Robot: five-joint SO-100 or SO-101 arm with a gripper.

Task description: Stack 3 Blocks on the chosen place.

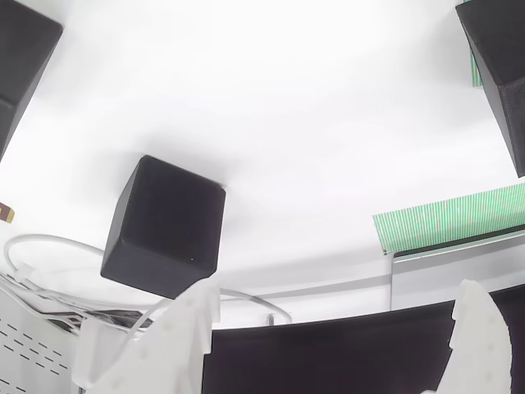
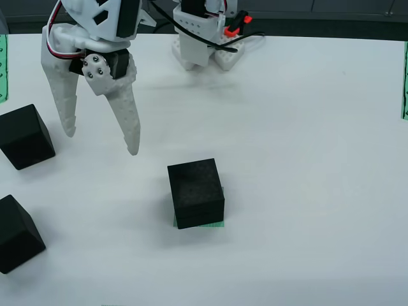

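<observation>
1. Since one matte black cube (image 2: 196, 192) already sits on the flat green striped square patch (image 2: 201, 224), of which just a thin edge peeks out below the cube in the overhead view, I judge the first block of the stack to be placed, with two more to go on top.
2. The white two-finger gripper (image 2: 101, 143) hangs above the white table (image 2: 306, 159), up and left of that placed cube in the overhead view; its jaws are spread apart with nothing between them, which suits an approach to the next block.
3. It points down towards the left part of the table, where the loose blocks lie, so the upper-left black cube (image 2: 25, 136) looks to be the likely next pick; it is near the left finger but apart from it.
4. A second loose black cube (image 2: 18, 233) rests lower left in the overhead view, well apart from the patch.
5. Count of blocks: three black cubes in all, one on the patch and two loose, none stacked on another.
6. Count of green marks: one square patch under the cube, plus narrow green striped strips at the left edge (image 2: 2, 67) and right edge (image 2: 405, 80) of the overhead view.
7. In the gripper-mounted view, a black cube (image 1: 166, 227) lies ahead of the two white fingertips (image 1: 184, 324), and a green striped strip (image 1: 451, 217) lies to the right.
</observation>
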